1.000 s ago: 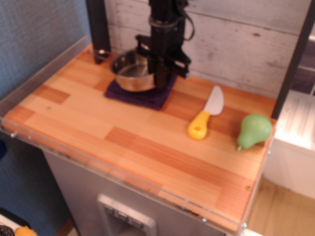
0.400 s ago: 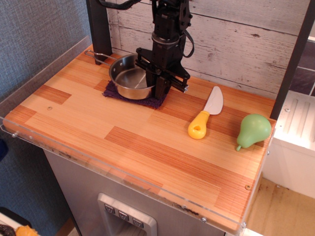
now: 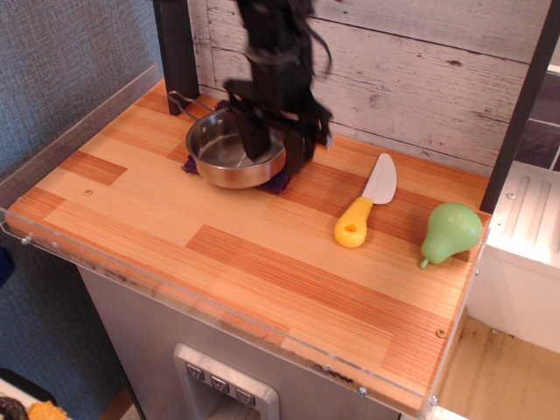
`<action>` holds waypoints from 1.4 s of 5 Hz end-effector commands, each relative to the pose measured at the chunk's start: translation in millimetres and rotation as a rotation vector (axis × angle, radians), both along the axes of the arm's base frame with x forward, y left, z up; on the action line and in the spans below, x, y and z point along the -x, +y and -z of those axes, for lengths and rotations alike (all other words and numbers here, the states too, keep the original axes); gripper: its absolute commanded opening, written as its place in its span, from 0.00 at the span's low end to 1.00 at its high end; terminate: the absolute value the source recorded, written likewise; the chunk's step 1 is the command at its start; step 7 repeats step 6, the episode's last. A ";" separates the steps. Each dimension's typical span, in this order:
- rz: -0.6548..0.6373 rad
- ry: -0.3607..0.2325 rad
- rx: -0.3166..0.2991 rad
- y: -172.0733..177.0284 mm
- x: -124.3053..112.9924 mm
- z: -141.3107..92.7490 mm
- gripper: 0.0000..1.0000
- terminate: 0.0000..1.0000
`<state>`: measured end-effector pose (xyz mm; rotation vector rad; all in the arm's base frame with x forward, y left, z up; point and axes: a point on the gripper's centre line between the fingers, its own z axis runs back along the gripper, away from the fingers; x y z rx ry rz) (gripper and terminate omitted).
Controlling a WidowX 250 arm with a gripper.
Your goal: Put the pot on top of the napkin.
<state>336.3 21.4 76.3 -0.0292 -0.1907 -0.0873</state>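
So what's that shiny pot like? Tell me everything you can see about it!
The pot is a shallow, round pan of shiny silvery metal, empty inside. A thin looped wire handle sticks out at its back left. It stands upright at the back of the wooden table, on the dark purple napkin, which only peeks out from under it. The black gripper, blurred, is at its right rim, one finger seemingly inside and one outside; whether it is squeezing is unclear.

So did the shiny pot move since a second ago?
Yes. The pot slid a little toward the front-left of the table and now covers most of the napkin, judged against the unmoved toy knife.
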 end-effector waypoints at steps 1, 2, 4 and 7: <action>-0.096 -0.033 0.002 -12.0 72.3 -32.0 1.00 0.00; -0.092 0.003 -0.028 -18.0 94.9 -24.5 1.00 0.00; 0.001 0.053 -0.038 -13.8 101.6 -19.5 1.00 0.00; 0.001 0.053 -0.038 -13.8 101.6 -19.5 1.00 1.00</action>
